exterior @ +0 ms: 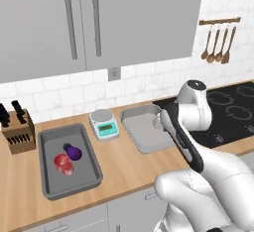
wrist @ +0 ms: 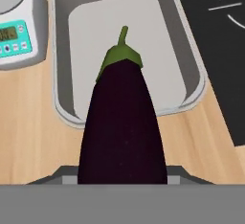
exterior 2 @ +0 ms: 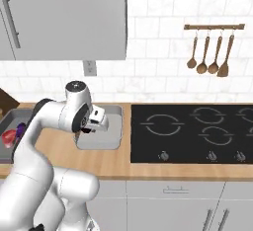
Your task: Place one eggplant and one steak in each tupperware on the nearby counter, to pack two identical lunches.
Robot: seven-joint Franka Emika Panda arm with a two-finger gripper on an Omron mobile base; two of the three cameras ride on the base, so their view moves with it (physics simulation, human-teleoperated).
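Observation:
Held lengthwise in front of the hand camera, a dark purple eggplant (wrist: 123, 122) with a green cap hides the fingertips. My gripper (exterior 2: 88, 128) is shut on it and hovers over the near edge of an empty grey tupperware (wrist: 187, 60) (exterior: 144, 136) that sits next to the stovetop. A second grey tupperware (exterior: 45, 142) stands further left on the wooden counter (exterior: 124, 166). It holds another eggplant (exterior: 73, 151) and a red steak (exterior: 63, 164), side by side.
A white kitchen scale (exterior: 104, 123) stands between the two tupperwares. At the far left is a knife block (exterior: 17, 127). The black stovetop (exterior: 233, 107) lies to the right, with wooden utensils (exterior: 218, 42) hanging on the wall above. Grey wall cabinets (exterior: 99, 18) hang overhead.

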